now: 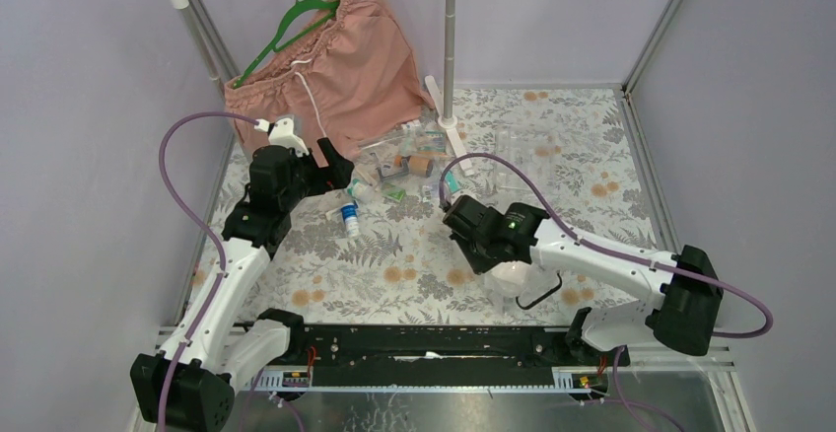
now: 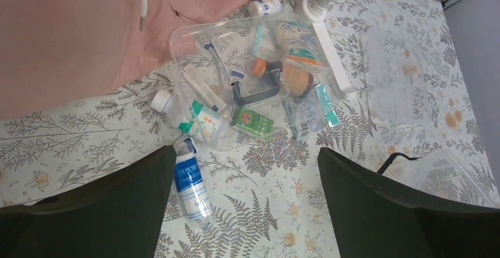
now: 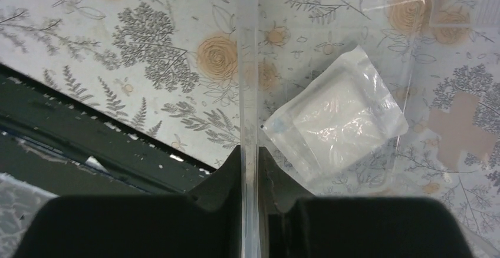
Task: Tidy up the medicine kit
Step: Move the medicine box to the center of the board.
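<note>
- Top view: the bench (image 1: 414,264) carries a heap of bottles and sachets (image 1: 399,166) just below the pink shorts (image 1: 340,67). The clear box (image 1: 513,284) with its black handle (image 1: 537,299) sits nearer, under the right arm (image 1: 592,254).
- Left wrist: the left gripper (image 2: 244,211) hangs wide open and empty above the bench, with a blue-labelled bottle (image 2: 191,184) lying below it.
- Right wrist: the right gripper (image 3: 249,175) is pinched on the clear box's wall. This view shows a sachet (image 3: 336,119) lying inside.

Pink shorts (image 1: 345,67) hang on a green hanger (image 1: 315,6).
</note>
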Available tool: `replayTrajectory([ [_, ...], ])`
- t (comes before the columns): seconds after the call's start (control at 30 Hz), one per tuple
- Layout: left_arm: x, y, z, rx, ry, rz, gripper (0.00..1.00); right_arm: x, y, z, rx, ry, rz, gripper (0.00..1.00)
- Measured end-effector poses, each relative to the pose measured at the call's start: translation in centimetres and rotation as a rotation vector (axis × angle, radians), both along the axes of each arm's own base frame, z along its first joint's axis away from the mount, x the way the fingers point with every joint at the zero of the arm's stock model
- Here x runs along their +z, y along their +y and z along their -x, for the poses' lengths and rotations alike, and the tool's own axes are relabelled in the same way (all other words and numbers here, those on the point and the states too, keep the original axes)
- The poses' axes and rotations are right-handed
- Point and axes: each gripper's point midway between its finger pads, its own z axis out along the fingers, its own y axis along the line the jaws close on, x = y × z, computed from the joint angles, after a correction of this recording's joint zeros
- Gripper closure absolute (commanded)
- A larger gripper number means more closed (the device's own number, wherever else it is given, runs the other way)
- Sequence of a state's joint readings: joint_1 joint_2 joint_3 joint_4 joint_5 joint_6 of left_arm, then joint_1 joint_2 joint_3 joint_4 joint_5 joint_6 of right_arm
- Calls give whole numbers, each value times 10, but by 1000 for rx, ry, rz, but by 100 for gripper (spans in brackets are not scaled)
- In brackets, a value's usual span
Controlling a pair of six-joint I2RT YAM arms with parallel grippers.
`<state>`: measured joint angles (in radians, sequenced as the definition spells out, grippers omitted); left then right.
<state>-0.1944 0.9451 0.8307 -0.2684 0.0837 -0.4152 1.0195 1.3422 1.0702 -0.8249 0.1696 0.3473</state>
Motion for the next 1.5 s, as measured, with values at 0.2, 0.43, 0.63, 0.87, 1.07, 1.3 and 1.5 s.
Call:
replayTrajectory([
  [0.2,0,0,0,0,0,0,1,-15,-9,-16,-46,-91,33,100],
  [0.43,-2,0,-1,0,6,-1,1,-16,-21,-61,-123,-185,3,91],
  [0.63,-2,0,-1,0,7,-1,1,-16,-50,-112,-212,-237,47,74],
  [0.87,-3,0,-1,0,8,-2,1,-29,-84,-129,-241,-226,160,48],
  [1.07,-3,0,-1,0,9,-2,1,-12,-78,-132,-237,-232,125,29],
  [1.3,-3,0,-1,0,9,-2,1,61,-40,-150,-268,-332,-137,29],
  [1.5,-4,0,-1,2,13,-2,1,83,14,-159,-216,-286,-384,32],
])
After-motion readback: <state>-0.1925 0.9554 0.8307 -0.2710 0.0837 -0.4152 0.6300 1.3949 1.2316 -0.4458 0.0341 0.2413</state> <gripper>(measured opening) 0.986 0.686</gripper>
